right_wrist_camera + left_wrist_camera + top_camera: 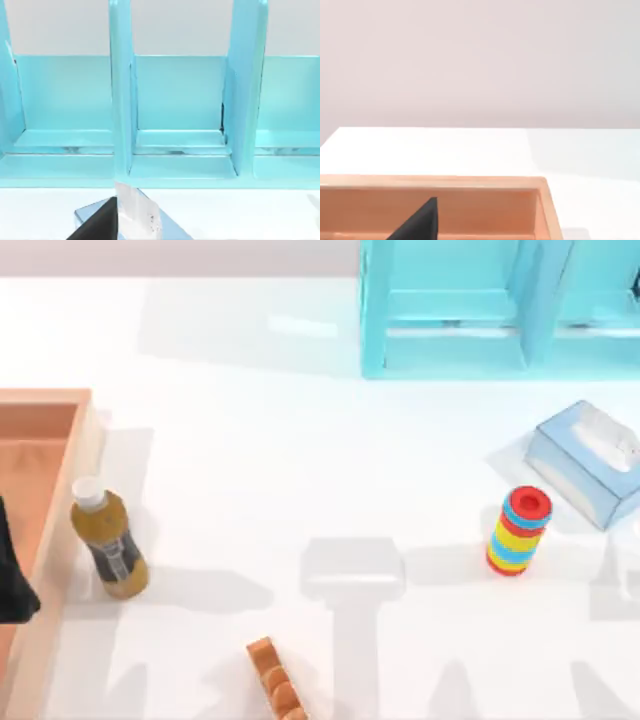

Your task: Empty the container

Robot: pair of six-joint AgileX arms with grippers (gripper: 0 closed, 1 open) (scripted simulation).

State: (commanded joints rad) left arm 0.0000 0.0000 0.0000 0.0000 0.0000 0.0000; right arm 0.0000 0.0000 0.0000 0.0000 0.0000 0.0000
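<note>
container [85,440]: lying at the surface's left edge | bottle [108,540]: standing just beside container's right wall, outside | left gripper [12,575]: hanging over container floor, finger state cannot tell | advice: check the interior is bare, lifting clear of the wall.

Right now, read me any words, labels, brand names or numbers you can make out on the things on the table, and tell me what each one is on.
No text can be read.
Bottle beside the container: dark label, print too blurred to read.
Tissue box: no lettering visible.
Ring stack: coloured bands, no text.
Turquoise shelf: plain.
</note>
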